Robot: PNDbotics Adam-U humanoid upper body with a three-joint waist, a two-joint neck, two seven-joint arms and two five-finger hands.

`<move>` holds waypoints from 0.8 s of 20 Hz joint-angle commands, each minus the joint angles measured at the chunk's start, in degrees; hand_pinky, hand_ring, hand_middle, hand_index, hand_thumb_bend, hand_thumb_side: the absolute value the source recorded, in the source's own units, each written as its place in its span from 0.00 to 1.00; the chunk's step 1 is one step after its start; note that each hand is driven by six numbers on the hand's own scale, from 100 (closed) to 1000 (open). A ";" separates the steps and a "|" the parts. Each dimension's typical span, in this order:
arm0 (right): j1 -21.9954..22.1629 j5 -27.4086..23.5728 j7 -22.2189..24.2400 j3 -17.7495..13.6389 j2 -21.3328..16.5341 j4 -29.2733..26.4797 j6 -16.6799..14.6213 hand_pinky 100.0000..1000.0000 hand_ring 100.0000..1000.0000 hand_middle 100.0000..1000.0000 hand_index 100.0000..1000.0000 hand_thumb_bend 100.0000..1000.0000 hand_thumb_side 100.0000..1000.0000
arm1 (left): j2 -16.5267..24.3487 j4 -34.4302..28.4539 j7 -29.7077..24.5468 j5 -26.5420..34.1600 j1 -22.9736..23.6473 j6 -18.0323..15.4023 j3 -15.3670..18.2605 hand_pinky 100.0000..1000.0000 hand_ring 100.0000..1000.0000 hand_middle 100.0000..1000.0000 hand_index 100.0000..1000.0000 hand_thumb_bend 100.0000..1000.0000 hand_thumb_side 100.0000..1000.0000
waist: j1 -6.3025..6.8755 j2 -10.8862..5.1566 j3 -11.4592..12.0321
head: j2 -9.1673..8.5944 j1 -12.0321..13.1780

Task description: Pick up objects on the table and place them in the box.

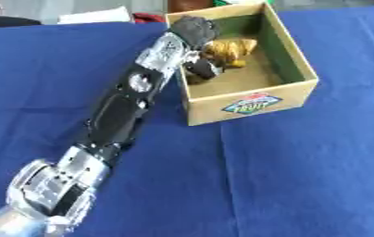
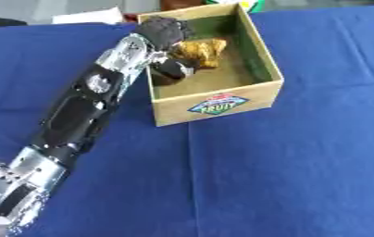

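An open cardboard box point(image 1: 251, 104) with a fruit label on its front stands at the back of the blue-clothed table point(image 1: 303, 176). My left arm reaches in from the lower left, over the box's left wall. My left hand point(image 1: 193, 29) is inside the box, fingers curled above and thumb below a golden-brown, croissant-like piece point(image 1: 232, 50). The piece lies against the hand, low in the box over the brown floor. My right hand shows in neither view.
Behind the box lie a white sheet point(image 1: 93, 16), something red point(image 1: 148, 17) and a green thing point(image 2: 251, 3). Blue cloth stretches in front of and to the right of the box.
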 commanded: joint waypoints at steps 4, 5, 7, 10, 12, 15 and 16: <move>0.48 -0.28 -0.15 -0.53 -0.47 -1.15 0.14 0.89 0.80 0.73 0.87 0.00 0.78 | 1.34 -5.76 6.37 -2.07 -0.20 1.51 -0.51 0.69 0.87 0.86 0.97 0.84 1.00 | -0.48 -2.11 1.07 | 0.87 -0.82; 0.72 -0.23 -0.22 -0.59 -0.45 -1.15 0.19 0.89 0.80 0.73 0.87 0.00 0.77 | 1.54 -7.44 7.09 -0.92 0.12 1.29 -0.54 0.69 0.86 0.85 0.96 0.82 1.00 | -0.48 -2.29 1.37 | 1.06 -1.05; 1.21 -0.12 -0.45 -0.81 -0.49 -1.15 0.22 0.89 0.80 0.73 0.87 0.00 0.77 | 2.15 -11.15 7.94 2.65 0.91 1.11 -0.58 0.68 0.85 0.84 0.96 0.79 1.00 | -0.49 -2.63 1.98 | 1.38 -1.58; 2.04 0.14 -1.03 -1.32 -0.61 -1.15 0.30 0.89 0.80 0.73 0.87 0.00 0.77 | 3.45 -18.97 9.42 10.91 2.45 2.20 -0.14 0.64 0.80 0.77 0.91 0.54 1.00 | -0.51 -3.27 3.38 | 2.10 -3.09; 2.61 0.35 -1.50 -1.71 -0.76 -1.15 0.32 0.89 0.80 0.73 0.87 0.00 0.77 | 4.54 -25.99 11.95 19.79 4.02 4.46 0.38 0.63 0.76 0.73 0.89 0.33 1.00 | -0.55 -3.72 4.55 | 2.71 -4.86; 3.34 0.71 -2.20 -2.25 -1.06 -1.15 0.35 0.89 0.80 0.73 0.87 0.00 0.77 | 6.94 -36.14 15.57 34.97 7.01 8.25 0.78 0.59 0.71 0.66 0.87 0.06 0.94 | -0.64 -4.41 6.24 | 3.79 -7.52; 3.57 0.83 -2.46 -2.44 -1.18 -1.15 0.33 0.89 0.80 0.73 0.87 0.00 0.77 | 7.98 -39.51 16.82 41.01 8.46 9.91 1.16 0.57 0.68 0.63 0.86 0.00 0.87 | -0.72 -4.69 6.88 | 4.16 -8.51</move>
